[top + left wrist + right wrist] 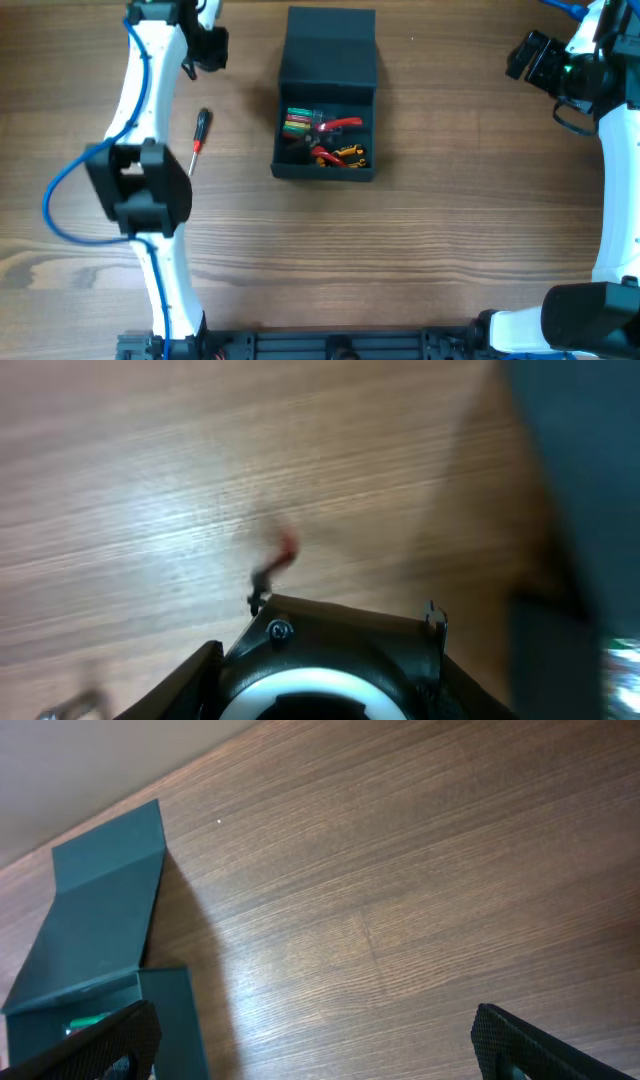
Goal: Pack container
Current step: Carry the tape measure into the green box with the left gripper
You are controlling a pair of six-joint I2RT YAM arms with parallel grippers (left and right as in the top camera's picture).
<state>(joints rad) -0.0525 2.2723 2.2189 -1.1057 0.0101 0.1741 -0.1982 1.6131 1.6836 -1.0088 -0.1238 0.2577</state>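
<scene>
The right fingers (110,1042) were spread wide and empty, hovering over bare surface (420,900) well to the right of the container (323,172). The left fingers (208,48) were half closed, probably on something, though the left wrist view was blurred. The container sat mid-surface, its flap lid (330,45) open and leaning back on the far side, with coloured hand tools (325,138) inside. A screwdriver (199,131) lay outside, to its left. The box looked like stiff, matte card: probably light itself, heavier loaded, not slippery. The lid's free far edge seemed the best place to pinch for closing.
</scene>
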